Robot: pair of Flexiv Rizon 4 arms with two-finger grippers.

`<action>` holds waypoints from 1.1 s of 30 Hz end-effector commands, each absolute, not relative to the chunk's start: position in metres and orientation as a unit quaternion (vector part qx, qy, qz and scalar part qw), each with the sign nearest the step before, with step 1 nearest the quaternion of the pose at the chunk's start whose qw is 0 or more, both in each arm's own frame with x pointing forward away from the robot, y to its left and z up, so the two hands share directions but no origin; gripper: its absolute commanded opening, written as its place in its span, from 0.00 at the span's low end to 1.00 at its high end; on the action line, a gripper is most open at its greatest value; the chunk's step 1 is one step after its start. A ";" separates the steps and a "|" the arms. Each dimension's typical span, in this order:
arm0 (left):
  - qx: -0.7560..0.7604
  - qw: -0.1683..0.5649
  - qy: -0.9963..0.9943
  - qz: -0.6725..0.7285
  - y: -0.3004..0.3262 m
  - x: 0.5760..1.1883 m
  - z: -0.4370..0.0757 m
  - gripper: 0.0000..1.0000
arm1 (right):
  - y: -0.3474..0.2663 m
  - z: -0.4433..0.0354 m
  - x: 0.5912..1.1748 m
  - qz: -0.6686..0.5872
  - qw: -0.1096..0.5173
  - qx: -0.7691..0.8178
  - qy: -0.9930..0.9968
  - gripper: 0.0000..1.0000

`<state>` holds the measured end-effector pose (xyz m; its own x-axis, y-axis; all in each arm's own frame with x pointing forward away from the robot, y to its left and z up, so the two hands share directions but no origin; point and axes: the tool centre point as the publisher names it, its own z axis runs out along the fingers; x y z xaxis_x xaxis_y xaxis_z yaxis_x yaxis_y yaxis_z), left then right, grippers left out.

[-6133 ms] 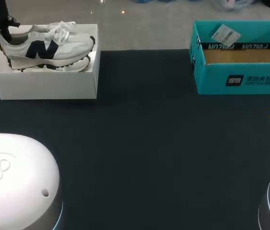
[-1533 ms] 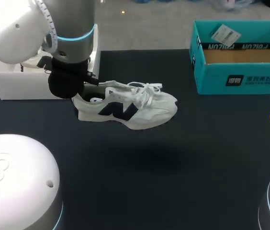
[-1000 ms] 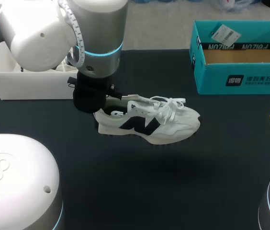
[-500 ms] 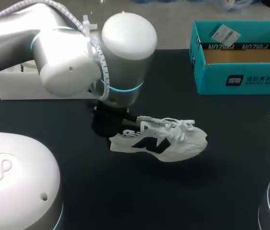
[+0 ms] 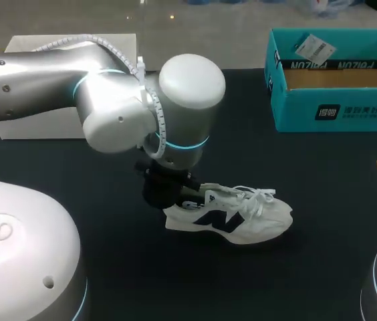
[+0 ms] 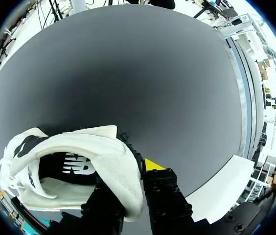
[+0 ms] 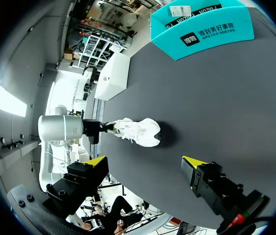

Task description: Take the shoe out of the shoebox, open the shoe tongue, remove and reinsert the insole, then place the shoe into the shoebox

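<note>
Now: white shoe (image 5: 232, 217) with a dark side mark is out of the white shoebox (image 5: 41, 126). It is held upright, sole down, just above the dark worktop (image 5: 289, 281), well in front and to the right of the shoebox, toe pointing away from it. Left gripper (image 6: 140, 193) is clamped on the heel collar, one finger inside the shoe, one outside. Open teal box (image 5: 335, 110) sits far right of the shoebox, along the same back edge. Right gripper (image 7: 145, 164) is spread wide, holding nothing, farthest from the shoebox.
</note>
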<state>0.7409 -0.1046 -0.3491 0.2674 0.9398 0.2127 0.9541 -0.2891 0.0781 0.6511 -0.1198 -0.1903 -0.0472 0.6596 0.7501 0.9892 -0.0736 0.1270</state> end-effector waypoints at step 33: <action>-0.579 -0.170 -0.796 0.042 -0.075 0.691 -0.307 1.00 | -0.119 -0.190 0.650 -0.343 0.238 -0.648 -0.637 1.00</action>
<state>0.7020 -0.1215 -0.3159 -0.0810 0.9955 -0.0494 0.9931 0.0848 0.0807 0.6511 -0.1198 -0.1903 -0.0471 0.6596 0.7501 0.9892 -0.0737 0.1269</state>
